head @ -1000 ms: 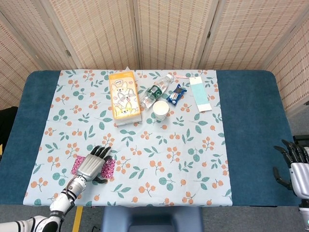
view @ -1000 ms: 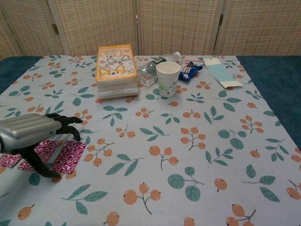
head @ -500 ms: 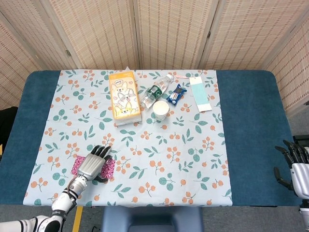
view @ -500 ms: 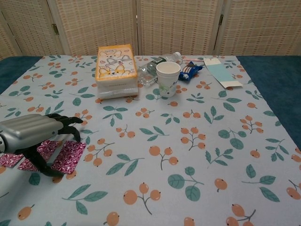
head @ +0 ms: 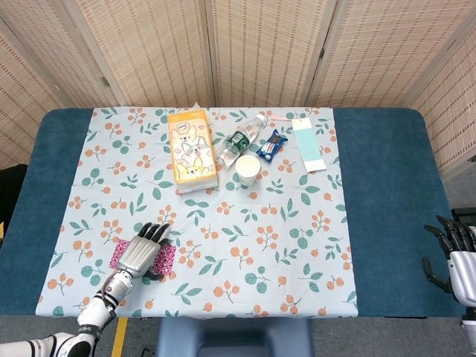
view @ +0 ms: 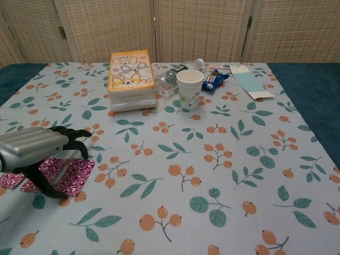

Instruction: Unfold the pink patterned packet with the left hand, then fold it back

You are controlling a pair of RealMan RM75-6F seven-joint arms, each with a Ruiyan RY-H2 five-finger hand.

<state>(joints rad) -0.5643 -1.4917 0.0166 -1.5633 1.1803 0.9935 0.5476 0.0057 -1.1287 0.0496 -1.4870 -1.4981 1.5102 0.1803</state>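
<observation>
Left hand (view: 34, 151): your fingers curl down over the packet; whether they grip it cannot be told.
Pink patterned packet (view: 74, 175): directly beneath your palm, lying spread on the table (view: 223, 159).
Progress: apparently unfolded; you still have to fold it back.
Right hand (head: 454, 256): idle, fingers apart, holding nothing.

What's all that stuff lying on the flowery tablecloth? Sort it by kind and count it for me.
Boxes: 1, orange cartoon tissue box
Bottles: 1, clear plastic bottle lying on its side
Cups: 1, paper cup
Snack wrappers: 1, blue snack packet
Cards: 1, teal card
Packets: 1, pink patterned packet under the left hand
Total: 6
</observation>
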